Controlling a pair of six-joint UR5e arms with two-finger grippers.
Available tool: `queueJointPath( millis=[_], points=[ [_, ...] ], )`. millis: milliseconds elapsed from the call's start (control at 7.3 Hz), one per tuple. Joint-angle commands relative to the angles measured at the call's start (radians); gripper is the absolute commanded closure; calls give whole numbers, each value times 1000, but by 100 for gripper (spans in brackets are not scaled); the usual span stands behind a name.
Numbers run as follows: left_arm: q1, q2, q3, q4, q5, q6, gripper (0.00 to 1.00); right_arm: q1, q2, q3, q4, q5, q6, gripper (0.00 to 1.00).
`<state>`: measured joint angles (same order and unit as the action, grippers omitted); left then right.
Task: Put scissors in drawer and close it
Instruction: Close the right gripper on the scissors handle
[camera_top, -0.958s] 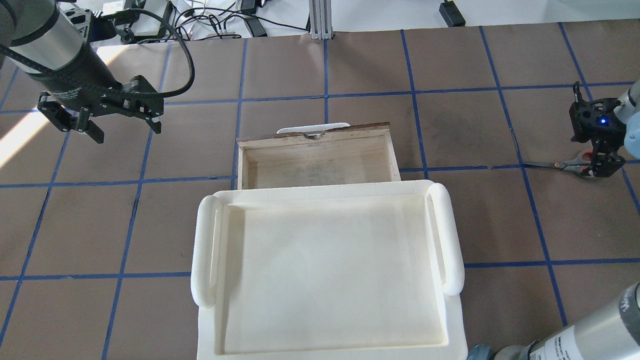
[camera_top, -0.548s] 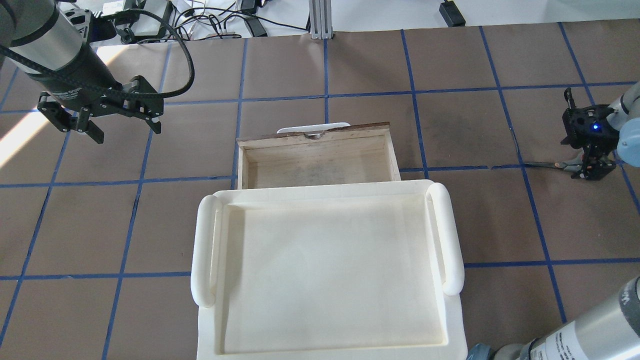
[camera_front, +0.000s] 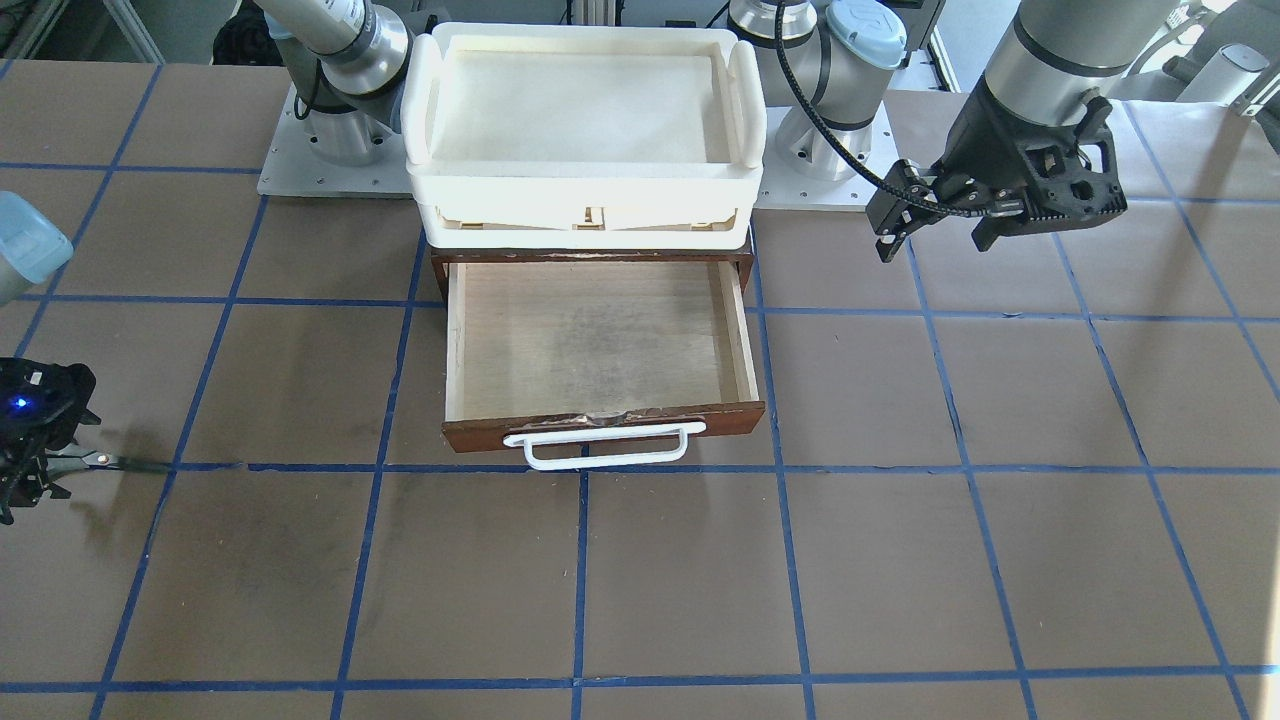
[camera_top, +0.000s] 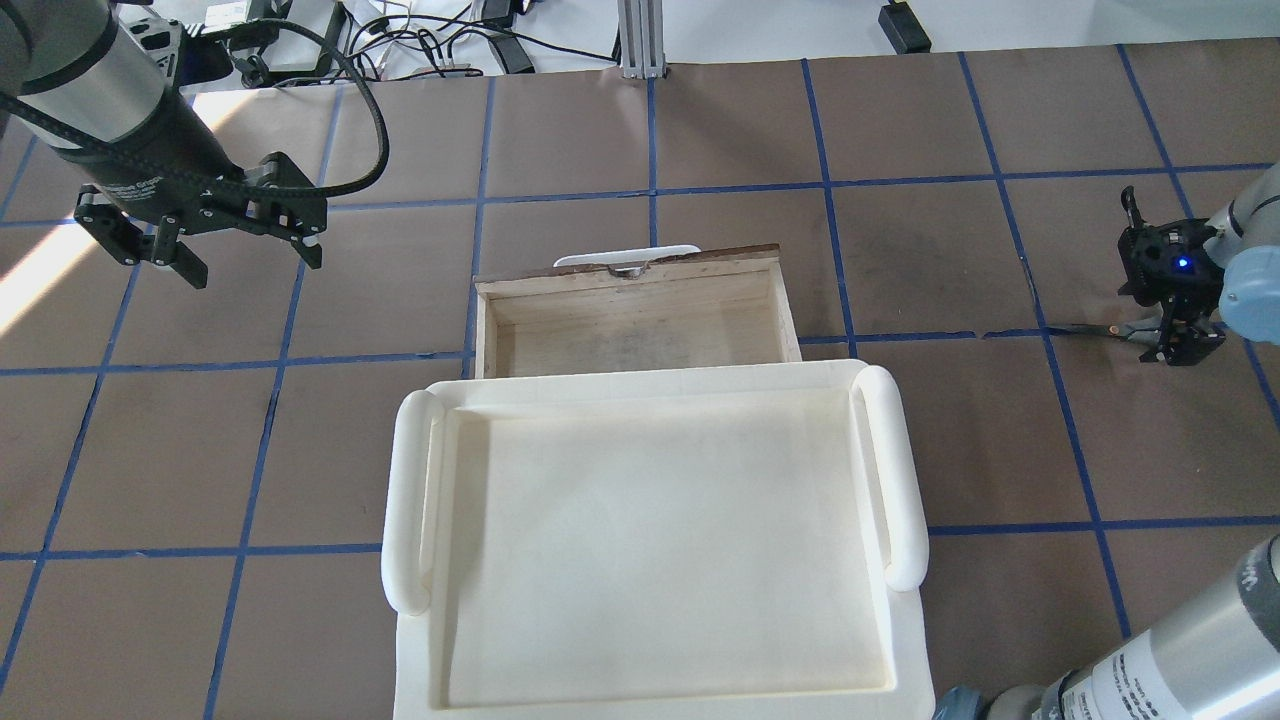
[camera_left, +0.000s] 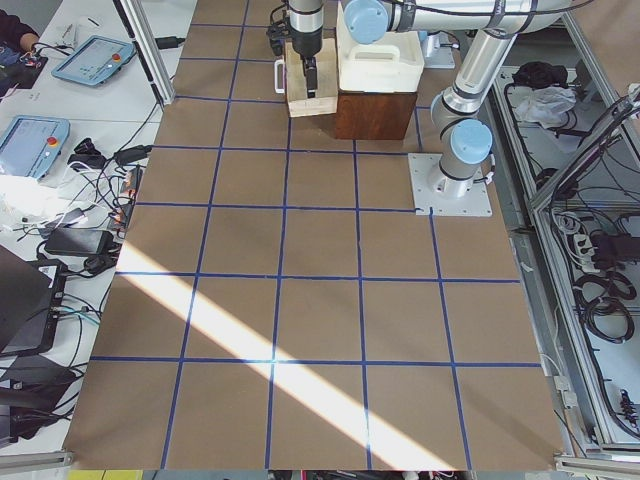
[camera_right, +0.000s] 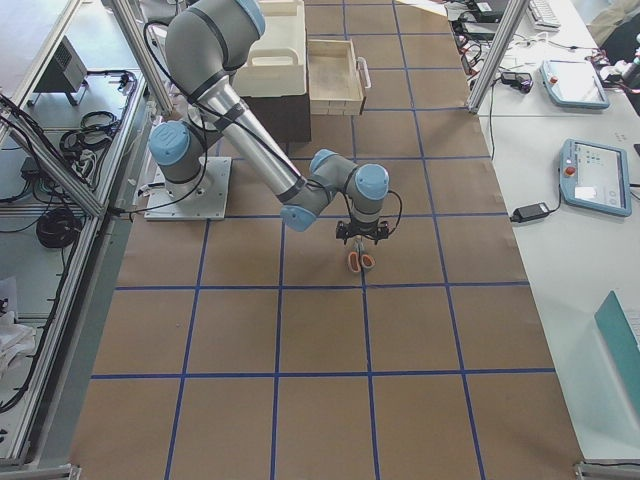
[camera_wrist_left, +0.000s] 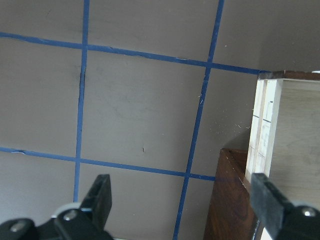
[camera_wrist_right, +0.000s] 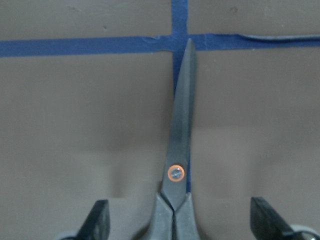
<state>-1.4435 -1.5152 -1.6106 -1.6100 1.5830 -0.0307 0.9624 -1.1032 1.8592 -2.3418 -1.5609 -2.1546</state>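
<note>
The scissors (camera_top: 1100, 328) lie flat on the table at the far right, with the dark blades pointing toward the drawer. They also show in the right wrist view (camera_wrist_right: 180, 140) and in the front view (camera_front: 100, 461). My right gripper (camera_top: 1180, 345) is open and low over their handles, with one finger on each side (camera_wrist_right: 181, 220). The orange handles show under it in the exterior right view (camera_right: 360, 261). The drawer (camera_top: 630, 285) is pulled out and empty, with its white bar handle (camera_front: 600, 450) on the far side. My left gripper (camera_top: 250, 262) is open and empty, and it hangs above the table to the drawer's left.
A white plastic tray (camera_top: 410, 500) sits on top of the dark brown box (camera_front: 440, 270) that holds the drawer. The table is brown with a grid of blue tape lines. The drawer's corner shows at the right of the left wrist view (camera_wrist_left: 265, 125).
My right gripper has moved a little left and come down over the scissors' handles. The scissors have stayed where they were. The left arm has not moved.
</note>
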Motion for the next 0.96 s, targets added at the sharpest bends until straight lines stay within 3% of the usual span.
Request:
queueJointPath(
  millis=[0,137,274,411,548,821],
  points=[
    [0,0,0,-1,0,0,0,-1,14,0,-14,-10,12,0],
    [0,1,1,-1,0,0,0,-1,14,0,-10,-10,13,1],
    [0,0,0,-1,0,3,0,-1,14,0,-10,-10,16,12],
    [0,1,0,-1,0,8,0,-1,13,0,-14,-11,22,34],
    [0,1,0,-1,2,8,0,-1,13,0,-13,-13,28,49],
    [0,1,1,1,0,8,0,-1,11,0,-10,-14,30,56]
  ],
)
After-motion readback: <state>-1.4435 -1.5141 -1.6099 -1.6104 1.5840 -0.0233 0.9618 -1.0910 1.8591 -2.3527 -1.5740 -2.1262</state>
